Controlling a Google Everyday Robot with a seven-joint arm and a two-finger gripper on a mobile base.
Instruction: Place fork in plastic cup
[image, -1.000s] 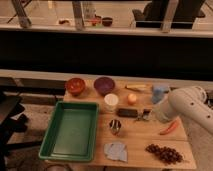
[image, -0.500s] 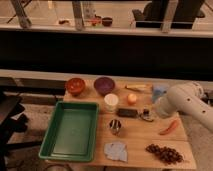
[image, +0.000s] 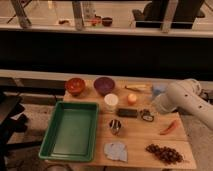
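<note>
I see a wooden bench (image: 135, 131) in a dim room. My tool (image: 146, 116) hovers above it, pressed together. I cannot spot the fork. The light blue plastic cup (image: 158, 90) stands just behind my arm.

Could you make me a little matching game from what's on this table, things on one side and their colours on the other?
The gripper hovers over the table's middle right, shut.

Things:
1. tray
2. left bowl
3. right bowl
4. cup by the tray's far corner

Colours:
A. purple
B. cream-white
C. green
D. orange-red

Pairs: 1-C, 2-D, 3-A, 4-B
</note>
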